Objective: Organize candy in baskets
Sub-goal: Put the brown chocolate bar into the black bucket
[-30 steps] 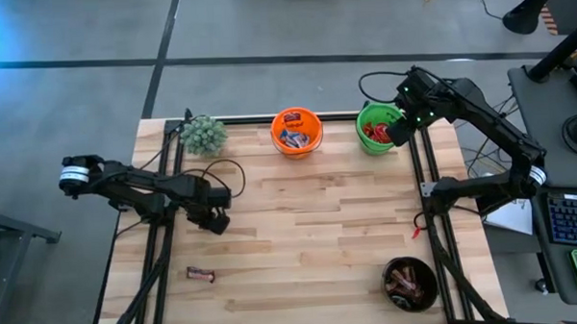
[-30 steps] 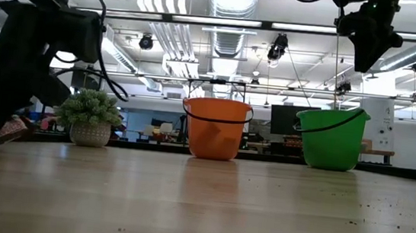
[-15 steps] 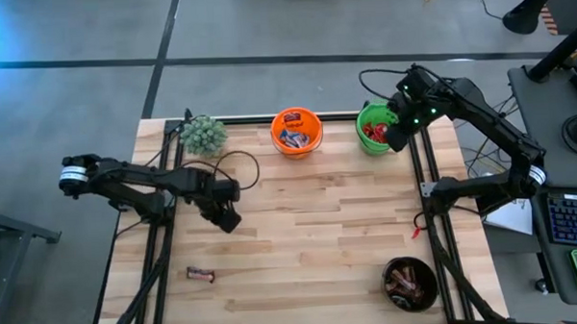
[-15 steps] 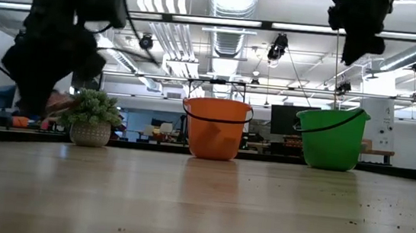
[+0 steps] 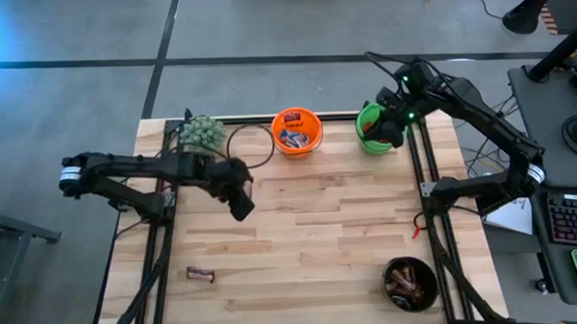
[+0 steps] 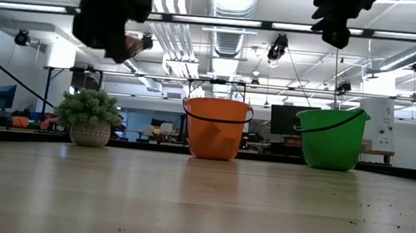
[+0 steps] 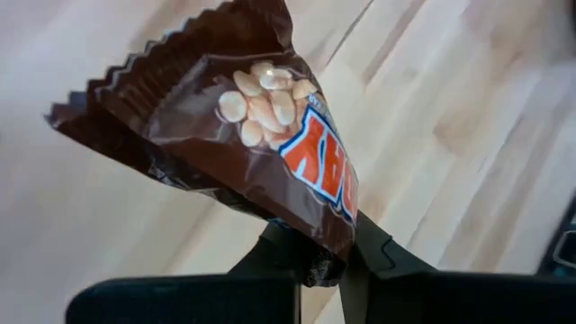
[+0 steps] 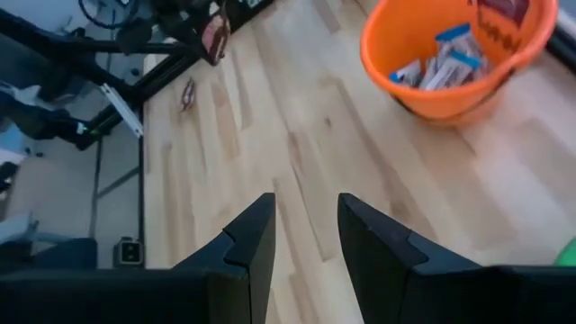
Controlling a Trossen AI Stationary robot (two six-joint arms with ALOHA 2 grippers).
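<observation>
**Left arm carries brown candy over table; right arm hangs by green pail**

The left gripper (image 5: 240, 204) is up in the air over the table's (image 5: 320, 247) left-centre, clamped on a dark brown candy (image 7: 243, 135) w/ orange lettering and pictured nuts; the wrist view shows the wrapper's lower end pinched in the fingers (image 7: 297, 261), its far side hidden. From the low view the gripper is a dark blur near the top edge, a reddish-brown scrap just showing. The right gripper (image 8: 301, 229) hangs above the green pail (image 5: 372, 130), covering part of its rim; its fingers stand partly apart w/ nothing between them. Red candies in that pail are mostly hidden by the arm. The orange pail (image 5: 296, 130) at back centre holds blue-and-white packets. The black bowl (image 5: 410, 282), front right, holds what look like dark brown candies, too small to count. One more brown bar (image 5: 199, 274) lies alone at front left. A plant (image 5: 202, 133) sits at back left.
</observation>
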